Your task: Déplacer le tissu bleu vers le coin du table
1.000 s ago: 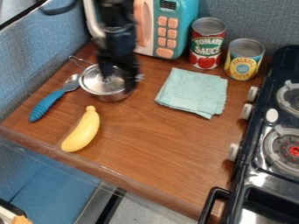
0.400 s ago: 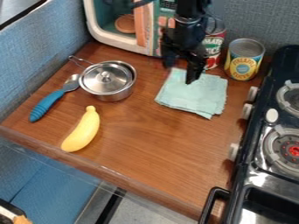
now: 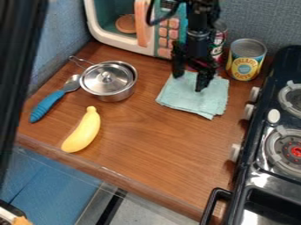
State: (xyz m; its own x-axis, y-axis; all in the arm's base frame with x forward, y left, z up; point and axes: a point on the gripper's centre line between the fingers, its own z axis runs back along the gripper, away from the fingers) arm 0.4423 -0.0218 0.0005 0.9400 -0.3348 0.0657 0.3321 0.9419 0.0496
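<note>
The black gripper (image 3: 190, 81) — spread wide — hangs over a squarish, folded, pale-blue cloth (image 3: 191, 101) on grained wood (image 3: 159, 140).

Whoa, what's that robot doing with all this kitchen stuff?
A black robot arm has its hand open over the far side of the blue cloth. It hasn't picked it up: the cloth lies flat on the table. The job is to move it to a corner of the table. The banana, pot and spoon lie off to the left of the picture.
</note>
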